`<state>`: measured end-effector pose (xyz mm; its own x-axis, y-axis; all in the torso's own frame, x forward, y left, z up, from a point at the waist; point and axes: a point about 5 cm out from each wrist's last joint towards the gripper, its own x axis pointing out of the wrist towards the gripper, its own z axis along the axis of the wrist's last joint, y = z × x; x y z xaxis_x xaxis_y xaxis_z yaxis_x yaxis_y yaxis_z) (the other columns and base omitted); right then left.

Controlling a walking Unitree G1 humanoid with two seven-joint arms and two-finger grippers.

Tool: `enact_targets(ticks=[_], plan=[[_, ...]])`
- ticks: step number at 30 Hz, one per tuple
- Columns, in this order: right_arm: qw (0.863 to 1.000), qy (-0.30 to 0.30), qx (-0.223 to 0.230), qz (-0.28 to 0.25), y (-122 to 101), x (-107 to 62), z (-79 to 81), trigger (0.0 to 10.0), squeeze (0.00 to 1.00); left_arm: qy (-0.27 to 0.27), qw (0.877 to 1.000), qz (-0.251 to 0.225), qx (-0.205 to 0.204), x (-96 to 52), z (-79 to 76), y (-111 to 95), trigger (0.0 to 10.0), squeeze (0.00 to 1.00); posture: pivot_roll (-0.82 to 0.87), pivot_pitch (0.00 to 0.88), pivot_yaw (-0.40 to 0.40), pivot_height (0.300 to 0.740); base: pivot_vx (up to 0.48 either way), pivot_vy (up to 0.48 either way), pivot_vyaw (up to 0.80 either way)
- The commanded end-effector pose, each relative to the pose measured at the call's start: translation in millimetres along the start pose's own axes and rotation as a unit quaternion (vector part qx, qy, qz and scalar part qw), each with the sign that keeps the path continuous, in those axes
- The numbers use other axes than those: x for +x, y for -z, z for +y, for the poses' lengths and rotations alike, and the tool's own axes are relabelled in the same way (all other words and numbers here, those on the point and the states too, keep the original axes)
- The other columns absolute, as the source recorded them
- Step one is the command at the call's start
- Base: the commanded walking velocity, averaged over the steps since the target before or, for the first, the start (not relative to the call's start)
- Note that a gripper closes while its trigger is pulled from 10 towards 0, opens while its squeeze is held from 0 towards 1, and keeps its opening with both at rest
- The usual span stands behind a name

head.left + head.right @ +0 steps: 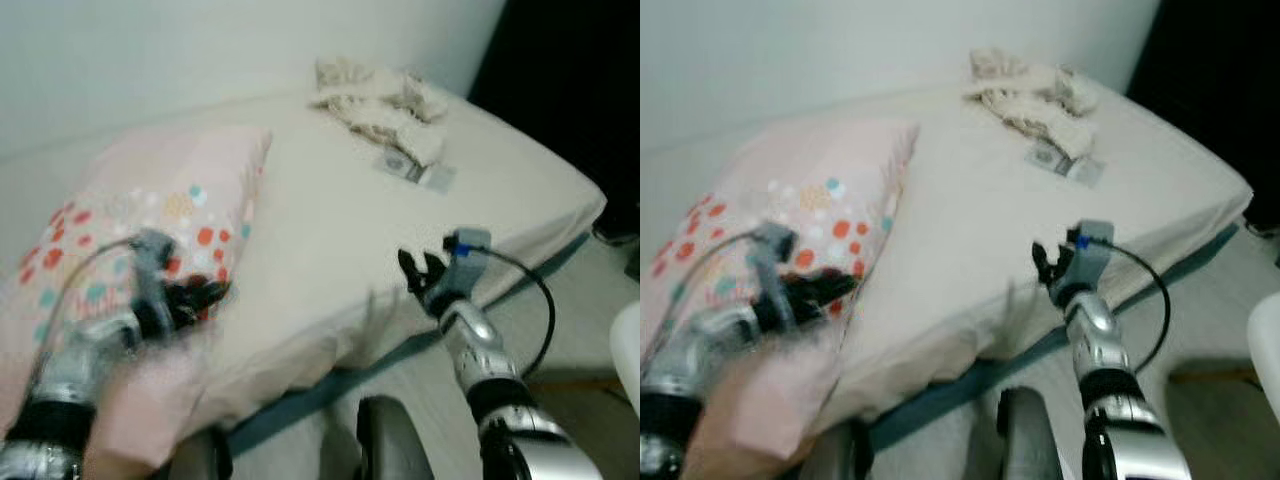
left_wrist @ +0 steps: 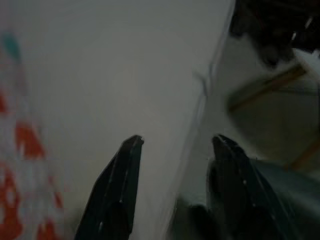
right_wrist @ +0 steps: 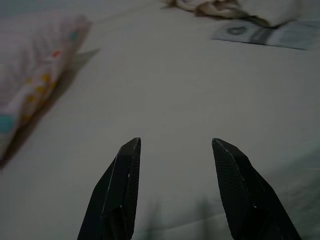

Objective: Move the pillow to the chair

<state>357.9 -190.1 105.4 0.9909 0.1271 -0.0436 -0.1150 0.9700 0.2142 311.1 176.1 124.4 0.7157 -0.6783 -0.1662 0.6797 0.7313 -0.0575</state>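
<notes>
Left eye view is blurred nearest the robot – the left gripper [image 1: 205,296], fingers spread, sits at the pillow's [image 1: 170,225] near right edge; contact hard to tell. Right gripper [image 1: 420,272], fingers apart, hovers over the bed [image 1: 330,250] edge, holding nothing. Pillow lies on bed's left side. Farther back: crumpled cloth [image 1: 380,105] w/ a flat packet [image 1: 415,170] beside it.
</notes>
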Motion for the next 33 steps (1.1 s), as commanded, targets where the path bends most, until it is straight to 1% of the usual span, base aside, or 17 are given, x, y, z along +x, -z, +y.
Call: enact_targets(ticks=[1,3,4,5,6,7,8,13,15,17,21,23,26,27,28,29,33], plan=[[1.000,-0.001,0.000,0.005,4,-1.7,0.4,10.0,0.00,-0.028,0.999,0.016,0.039,-1.0,2.6,5,10.0,0.00,-0.07,0.127,-0.039,0.590,0.000,0.000,0.00],[1.000,-0.001,0.000,0.003,3,-1.4,0.3,10.0,0.00,-0.100,0.987,0.044,0.121,-0.7,14.1,14,10.0,0.00,-0.06,0.123,-0.040,0.590,0.000,0.000,0.00],[1.000,-0.001,0.000,0.003,3,-1.4,0.3,10.0,0.00,-0.100,0.987,0.044,0.121,-0.7,14.1,14,10.0,0.00,-0.06,0.123,-0.040,0.590,0.000,0.000,0.00],[1.000,-0.002,-0.001,0.003,3,-1.2,0.7,10.0,0.00,-0.153,0.972,0.059,0.169,-5.1,21.4,16,10.0,0.00,-0.06,0.124,-0.040,0.590,0.000,0.000,0.00],[1.000,-0.003,-0.001,0.002,3,-1.0,2.1,10.0,0.00,-0.223,0.938,0.080,0.252,-15.4,28.4,19,10.0,0.00,-0.06,0.123,-0.041,0.590,0.000,0.000,0.00],[1.000,-0.003,-0.001,0.002,3,-1.0,2.1,10.0,0.00,-0.223,0.938,0.080,0.252,-15.4,28.4,19,10.0,0.00,-0.06,0.123,-0.041,0.590,0.000,0.000,0.00],[1.000,-0.004,-0.001,0.001,4,-1.0,3.2,10.0,0.00,-0.238,0.926,0.090,0.278,-19.4,28.8,21,10.0,0.00,-0.06,0.121,-0.041,0.590,0.000,0.000,0.00],[1.000,-0.007,0.000,0.001,5,-0.9,5.6,10.0,0.00,-0.257,0.905,0.144,0.306,-35.5,19.9,38,10.0,0.00,-0.06,0.122,-0.040,0.590,0.000,0.000,0.00],[1.000,-0.009,0.001,0.000,5,-0.9,6.7,10.0,0.00,-0.253,0.893,0.187,0.323,-44.2,18.1,56,10.0,0.00,-0.06,0.126,-0.043,0.590,0.000,0.000,0.00],[1.000,-0.010,0.001,0.000,5,-1.0,6.6,10.0,0.00,-0.247,0.890,0.209,0.320,-48.4,18.2,66,10.0,0.00,-0.06,0.127,-0.043,0.590,0.000,0.000,0.00],[1.000,-0.011,0.001,0.004,5,-0.9,5.1,10.0,0.00,-0.203,0.904,0.299,0.230,-62.6,13.0,107,10.0,0.00,-0.05,0.139,-0.052,0.590,0.000,0.000,0.00],[1.000,-0.012,0.001,0.005,5,-0.8,5.0,10.0,0.00,-0.204,0.899,0.308,0.234,-64.9,12.9,111,10.0,0.00,-0.05,0.139,-0.052,0.590,0.000,0.000,0.00],[1.000,-0.012,0.000,0.005,5,0.1,5.9,10.0,0.00,-0.229,0.879,0.331,0.257,-72.0,21.0,114,10.0,0.00,-0.05,0.138,-0.050,0.590,0.000,0.000,0.00],[1.000,-0.012,0.001,0.004,4,0.5,6.2,10.0,0.00,-0.237,0.876,0.333,0.256,-73.2,23.8,113,6.5,0.00,-0.05,0.137,-0.049,0.590,0.000,0.000,0.00],[1.000,-0.012,0.001,0.004,4,0.5,6.2,10.0,0.00,-0.237,0.876,0.333,0.256,-73.2,23.8,113,6.5,0.00,-0.05,0.137,-0.049,0.590,0.000,0.000,0.00],[1.000,-0.012,0.001,0.003,4,0.8,6.3,10.0,0.00,-0.245,0.876,0.330,0.253,-73.7,26.4,111,0.0,0.00,-0.05,0.137,-0.049,0.590,0.000,0.000,0.00],[1.000,-0.011,0.001,0.002,3,0.9,6.0,10.0,0.00,-0.253,0.872,0.325,0.265,-76.0,35.5,103,0.0,0.00,-0.05,0.137,-0.048,0.590,0.000,0.000,0.00]])
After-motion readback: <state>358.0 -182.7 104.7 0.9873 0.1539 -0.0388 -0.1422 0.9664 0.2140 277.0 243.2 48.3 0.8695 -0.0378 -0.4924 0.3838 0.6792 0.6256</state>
